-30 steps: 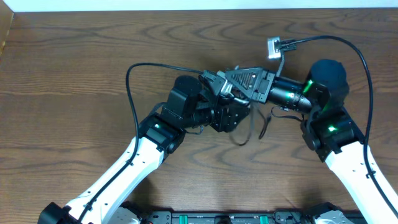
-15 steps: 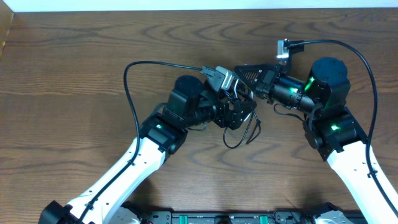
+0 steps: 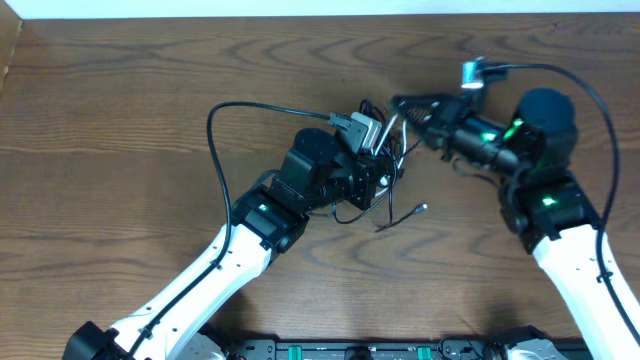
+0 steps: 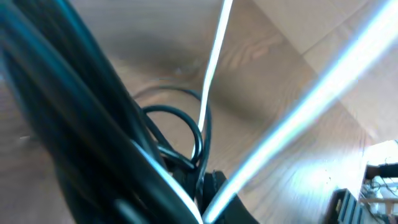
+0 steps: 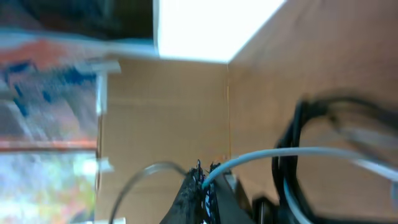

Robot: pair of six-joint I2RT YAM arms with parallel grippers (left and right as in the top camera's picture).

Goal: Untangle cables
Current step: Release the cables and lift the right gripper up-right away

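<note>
Cables [image 3: 386, 150] bunch between your claws over the middle of the table [image 3: 120, 120]. Your left claw [image 3: 378, 165] is clenched amid the bundle. Your right claw [image 3: 400, 102] pinches the white cable [image 5: 311, 151].

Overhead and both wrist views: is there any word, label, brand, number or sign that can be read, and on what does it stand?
None can be read.
Overhead view: no legible marking on the arms or the table.
Left wrist view: only the cables, no print.
Right wrist view: a coloured patch at the left edge, too blurred to tell whether it bears text.
</note>
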